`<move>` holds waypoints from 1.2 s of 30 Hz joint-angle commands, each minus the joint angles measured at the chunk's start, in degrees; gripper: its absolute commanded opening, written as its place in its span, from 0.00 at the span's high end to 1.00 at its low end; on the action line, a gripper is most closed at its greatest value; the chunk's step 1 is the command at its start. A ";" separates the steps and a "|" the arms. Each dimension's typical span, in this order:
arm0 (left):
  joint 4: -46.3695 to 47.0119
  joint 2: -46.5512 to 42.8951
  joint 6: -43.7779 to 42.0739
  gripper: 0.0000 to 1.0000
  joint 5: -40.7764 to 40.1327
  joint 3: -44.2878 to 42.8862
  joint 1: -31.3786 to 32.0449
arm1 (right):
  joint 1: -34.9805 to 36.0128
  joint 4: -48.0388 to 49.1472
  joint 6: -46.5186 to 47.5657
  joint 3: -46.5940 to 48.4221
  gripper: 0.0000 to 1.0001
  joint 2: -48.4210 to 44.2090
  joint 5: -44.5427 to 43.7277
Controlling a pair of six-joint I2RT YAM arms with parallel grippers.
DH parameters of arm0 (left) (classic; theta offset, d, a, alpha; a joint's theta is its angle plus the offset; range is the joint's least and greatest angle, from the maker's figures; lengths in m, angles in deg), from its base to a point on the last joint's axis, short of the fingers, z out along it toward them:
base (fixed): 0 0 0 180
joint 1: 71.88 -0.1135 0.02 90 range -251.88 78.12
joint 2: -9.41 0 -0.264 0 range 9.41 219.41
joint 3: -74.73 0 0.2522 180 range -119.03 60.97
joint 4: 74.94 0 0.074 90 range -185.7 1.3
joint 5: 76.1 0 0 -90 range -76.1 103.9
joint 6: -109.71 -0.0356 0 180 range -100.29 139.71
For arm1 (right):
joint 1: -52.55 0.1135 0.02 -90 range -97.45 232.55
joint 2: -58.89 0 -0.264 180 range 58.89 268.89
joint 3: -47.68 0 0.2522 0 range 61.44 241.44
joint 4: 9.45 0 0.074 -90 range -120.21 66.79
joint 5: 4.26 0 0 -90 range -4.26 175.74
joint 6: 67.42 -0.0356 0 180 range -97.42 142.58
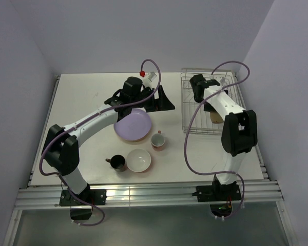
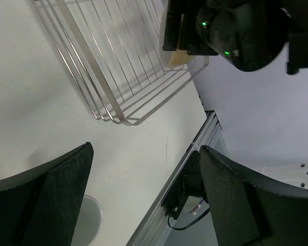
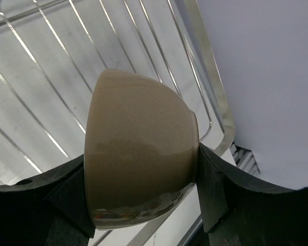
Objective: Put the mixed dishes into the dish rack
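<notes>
My right gripper (image 3: pixel 142 171) is shut on a tan bowl (image 3: pixel 138 154), which it holds on its side over the wires of the dish rack (image 3: pixel 41 77) near the rack's corner. From above, the bowl (image 1: pixel 214 117) shows inside the rack (image 1: pixel 194 119), mostly hidden by the right arm. My left gripper (image 1: pixel 159 102) is open and holds nothing. It hovers past the far edge of the lilac plate (image 1: pixel 132 125). On the table lie a pink mug (image 1: pixel 158 140), a white bowl (image 1: pixel 138 160) and a small black cup (image 1: pixel 117 163). In the left wrist view the left gripper (image 2: pixel 143 148) faces the rack (image 2: pixel 108 66).
The rack stands at the table's back right, close to the right wall. The table's metal rail (image 1: pixel 143 195) runs along the near edge by the arm bases. A pale round rim (image 2: pixel 91 218) shows under the left finger.
</notes>
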 commanded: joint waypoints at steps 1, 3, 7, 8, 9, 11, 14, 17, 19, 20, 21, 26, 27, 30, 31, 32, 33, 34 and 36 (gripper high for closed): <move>2.82 -2.75 -0.92 0.09 1.56 0.45 -0.14 | 1.56 -6.02 -4.34 5.09 1.00 4.49 -10.76; 2.64 -3.36 -1.10 0.10 1.38 0.80 -0.23 | 2.45 -7.52 -5.75 6.32 1.00 6.70 -12.52; 1.68 -4.59 -1.89 0.10 0.77 1.42 -0.32 | 3.15 -9.90 -8.39 7.56 1.00 11.71 -13.23; 1.15 -5.12 -1.98 0.10 0.68 1.59 -0.32 | 3.24 -9.90 -8.57 7.56 1.00 12.24 -13.23; 0.98 -5.38 -2.24 0.10 0.42 1.68 -0.40 | 3.50 -9.55 -8.57 7.47 1.00 12.68 -13.23; 0.62 -6.17 -2.51 0.10 0.24 1.94 -0.49 | 3.68 -9.20 -8.92 7.47 1.00 13.91 -12.97; -0.25 -6.79 -3.21 0.09 -0.02 1.95 -0.49 | 4.20 -8.67 -9.00 7.38 1.00 15.41 -12.44; -0.35 -6.88 -3.21 0.09 -0.20 2.21 -0.49 | 4.56 -7.97 -8.57 7.30 0.84 16.38 -11.30; -0.08 -6.88 -3.21 0.09 0.15 2.47 -0.58 | 5.17 -6.92 -8.13 6.77 0.61 16.21 -10.43; 0.09 -6.79 -3.04 0.09 0.24 2.73 -0.58 | 5.43 -6.31 -8.04 6.59 0.56 15.94 -9.64; 0.18 -6.79 -3.03 0.09 0.15 2.91 -0.58 | 5.78 -5.86 -7.60 6.07 0.43 15.68 -9.28; 0.18 -6.70 -2.86 0.09 0.06 3.53 -0.58 | 7.63 -4.46 -6.90 6.42 0.25 15.33 -6.04; 0.27 -6.79 -2.86 0.09 0.06 3.61 -0.58 | 7.89 -3.93 -6.46 6.16 0.24 15.24 -4.90; 0.18 -7.14 -2.86 0.09 0.06 3.70 -0.58 | 8.25 -1.83 -5.59 5.45 0.17 14.36 -2.18; -0.17 -7.23 -2.95 0.09 -0.02 3.79 -0.58 | 8.25 -1.47 -5.23 5.19 0.16 14.36 -1.73; -0.17 -7.32 -2.95 0.09 -0.11 3.88 -0.58 | 8.16 -1.29 -4.97 5.19 0.14 14.36 -1.20; -0.17 -7.49 -3.03 0.09 -0.11 4.14 -0.58 | 8.25 -1.12 -4.88 5.01 0.13 14.27 -0.67; -0.17 -7.58 -3.03 0.09 -0.11 4.32 -0.58 | 8.25 -0.68 -4.79 5.01 0.12 13.92 -0.40; -0.26 -7.67 -2.95 0.09 -0.11 4.41 -0.58 | 8.25 1.77 -3.39 3.43 0.10 12.52 1.17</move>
